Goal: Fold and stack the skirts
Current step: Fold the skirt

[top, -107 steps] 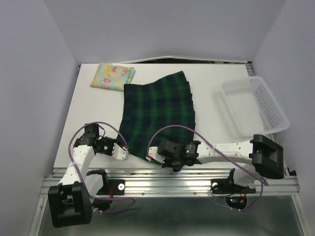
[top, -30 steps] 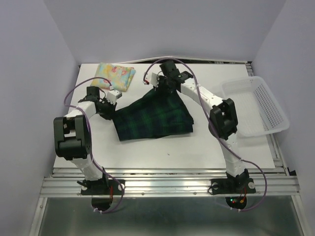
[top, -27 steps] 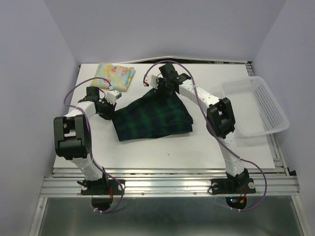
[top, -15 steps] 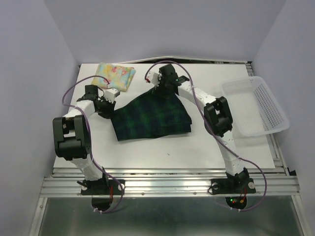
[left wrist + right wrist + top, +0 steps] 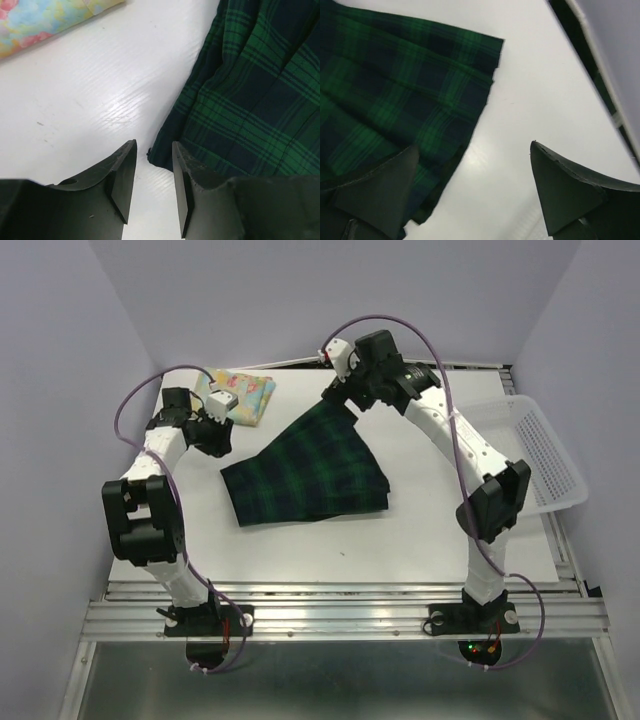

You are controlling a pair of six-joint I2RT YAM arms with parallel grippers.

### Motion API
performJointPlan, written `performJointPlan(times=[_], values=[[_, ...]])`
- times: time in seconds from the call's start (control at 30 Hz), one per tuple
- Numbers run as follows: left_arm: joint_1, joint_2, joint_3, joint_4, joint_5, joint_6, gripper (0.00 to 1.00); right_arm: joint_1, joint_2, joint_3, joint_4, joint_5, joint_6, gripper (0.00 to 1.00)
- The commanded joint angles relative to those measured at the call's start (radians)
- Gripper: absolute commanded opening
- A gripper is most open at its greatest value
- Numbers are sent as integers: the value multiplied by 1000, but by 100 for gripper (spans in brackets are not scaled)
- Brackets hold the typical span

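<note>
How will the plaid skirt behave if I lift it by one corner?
Probably floppy: the plaid skirt lies flat in soft pleats, its edge stepped and uneven. Lifted by one corner, it would likely drape and unfold. Pushed on the glossy table, it may slide, or bunch at the edge.

Floral skirt mostly beyond the left wrist view's top edge; plaid skirt past both wrist views' edges.

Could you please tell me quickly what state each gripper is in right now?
Left gripper: open, holding nothing, beside a corner of the plaid skirt.
Right gripper: wide open, holding nothing.
</note>
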Motion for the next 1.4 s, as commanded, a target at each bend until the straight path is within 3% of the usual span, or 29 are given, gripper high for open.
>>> performJointPlan(times=[0.0,0.13,0.23,0.3,0.4,0.63,0.73,0.83,0.87,0.97,1.1,1.23,1.37], values=[[6,56,29,-73,85,12,46,-5,-40,-115,-178,-209,175,96],[6,118,17,-90,79,10,46,-5,-68,-349,-124,-281,211,82],[6,116,-39,-69,36,27,41,-5,-48,-434,-81,-242,180,73],[6,104,-85,-61,18,36,29,-5,-23,-501,-29,-179,162,71],[6,81,-142,-65,-8,64,19,-26,35,-557,52,-93,107,68],[-15,-31,-269,-130,-2,111,12,-155,228,-419,138,76,-15,64],[-30,-103,-308,-208,91,180,17,-203,314,-271,161,140,-87,63],[-58,-215,-328,-277,185,274,31,-214,388,-164,213,205,-163,65],[-59,-249,-336,-265,193,271,39,-214,395,-111,233,211,-179,66],[-59,-388,-352,-125,214,210,46,-204,397,-1,318,208,-185,71],[-59,-363,-351,19,157,55,47,-172,350,123,247,129,-106,73],[-59,-226,-290,57,222,-29,45,-134,201,11,197,27,-61,75],[-79,-229,-315,204,311,34,57,-121,64,-97,122,-126,10,73]])
